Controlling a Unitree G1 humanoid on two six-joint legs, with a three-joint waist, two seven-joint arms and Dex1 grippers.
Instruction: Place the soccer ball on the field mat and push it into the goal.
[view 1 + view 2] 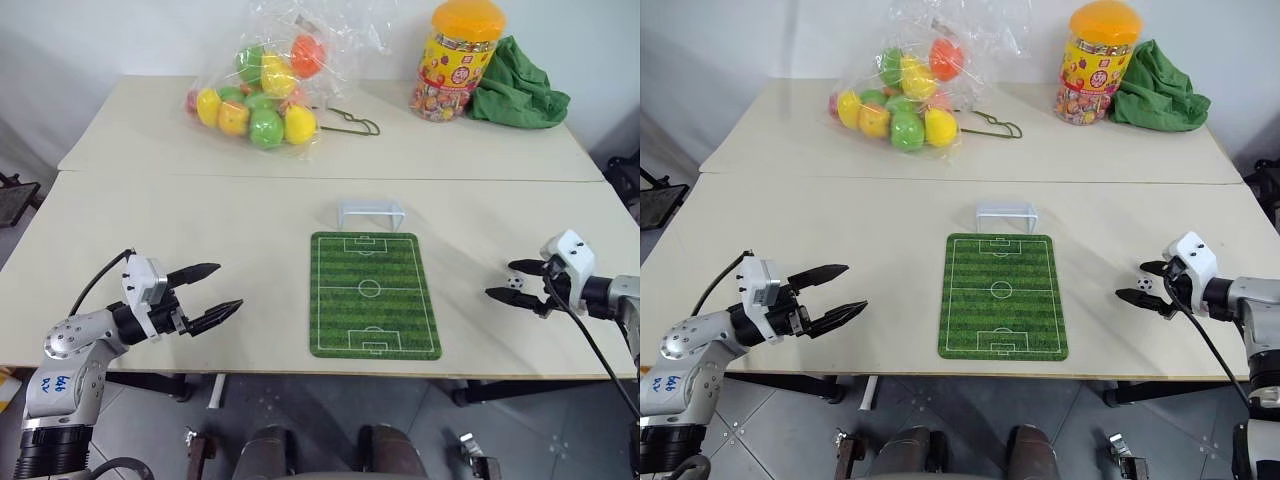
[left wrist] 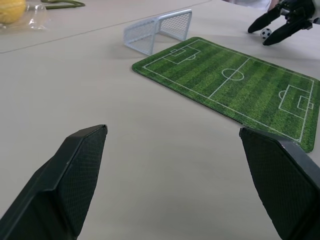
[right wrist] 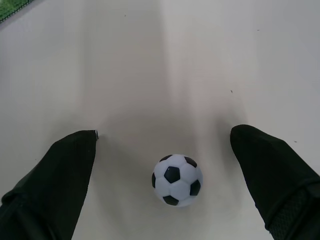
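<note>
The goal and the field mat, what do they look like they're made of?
The goal: probably white plastic, a thin smooth frame with fine pale mesh netting. The field mat: likely a soft rubber or fabric pad, flat and matte, with printed grass stripes and rounded corners.

Bag of coloured balls (image 1: 258,92), candy jar (image 1: 456,62), green cloth (image 1: 518,88), wire hanger (image 1: 352,122), table (image 1: 230,230)

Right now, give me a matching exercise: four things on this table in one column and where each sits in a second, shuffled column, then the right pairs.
Things:
1. soccer ball
2. goal
3. bag of coloured balls
4. candy jar

Places:
A. beside the green cloth
B. at the field mat's far end
C. between the open right gripper's fingers, on the bare table
D. far table, next to a green hanger

Pairs: 1-C, 2-B, 3-D, 4-A
</note>
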